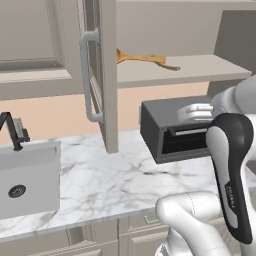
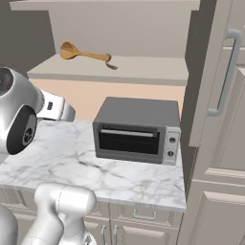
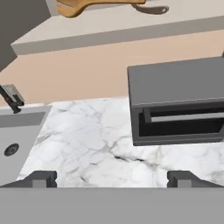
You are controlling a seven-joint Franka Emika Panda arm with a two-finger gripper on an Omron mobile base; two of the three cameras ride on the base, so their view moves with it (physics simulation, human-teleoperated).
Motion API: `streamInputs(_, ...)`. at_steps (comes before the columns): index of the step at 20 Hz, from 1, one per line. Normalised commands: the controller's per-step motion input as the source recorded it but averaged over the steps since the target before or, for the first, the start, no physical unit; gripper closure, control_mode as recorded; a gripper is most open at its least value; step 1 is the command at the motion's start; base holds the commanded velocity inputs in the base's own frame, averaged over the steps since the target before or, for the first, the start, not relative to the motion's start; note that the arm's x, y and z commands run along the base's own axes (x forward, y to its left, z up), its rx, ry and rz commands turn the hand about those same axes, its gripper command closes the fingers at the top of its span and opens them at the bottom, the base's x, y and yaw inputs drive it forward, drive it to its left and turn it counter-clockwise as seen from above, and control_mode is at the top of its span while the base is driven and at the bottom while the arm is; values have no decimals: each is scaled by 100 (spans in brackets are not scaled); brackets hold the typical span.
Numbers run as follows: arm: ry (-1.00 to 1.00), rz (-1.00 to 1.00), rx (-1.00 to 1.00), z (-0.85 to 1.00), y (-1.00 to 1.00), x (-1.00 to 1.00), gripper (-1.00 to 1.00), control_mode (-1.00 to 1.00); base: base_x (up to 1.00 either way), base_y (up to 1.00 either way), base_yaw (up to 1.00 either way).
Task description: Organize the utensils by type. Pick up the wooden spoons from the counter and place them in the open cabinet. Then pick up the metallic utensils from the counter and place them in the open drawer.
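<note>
An orange-brown wooden spoon [image 1: 142, 58] [image 2: 83, 54] [image 3: 96, 5] lies on the shelf of the open cabinet [image 1: 200, 70] [image 2: 143, 72]. A small duller piece [image 1: 172, 67] lies at its handle end; I cannot tell what it is. My gripper [image 3: 113, 179] is open with nothing between its fingertips [image 3: 41, 178]. It hovers above the white marble counter [image 1: 110, 175] [image 2: 72, 153] [image 3: 87, 144], well below and in front of the shelf. The metallic utensils and the open drawer are out of view.
A dark grey toaster oven [image 1: 170, 132] [image 2: 136, 131] [image 3: 179, 105] stands on the counter under the shelf. A sink [image 1: 25, 175] [image 3: 17, 135] with a black faucet [image 1: 12, 131] lies to the left. The open cabinet doors [image 1: 100, 75] [image 2: 225, 72] jut out over the counter.
</note>
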Motion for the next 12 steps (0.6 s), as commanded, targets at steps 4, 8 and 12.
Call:
streamInputs(4, 0, 0, 0, 0, 0, 0, -100, 100, -57, 4, 1)
streamInputs(8, 0, 0, 0, 0, 0, 0, -100, 100, -68, 21, -2)
streamInputs(12, 0, 0, 0, 0, 0, 0, -100, 100, -30, 43, -9)
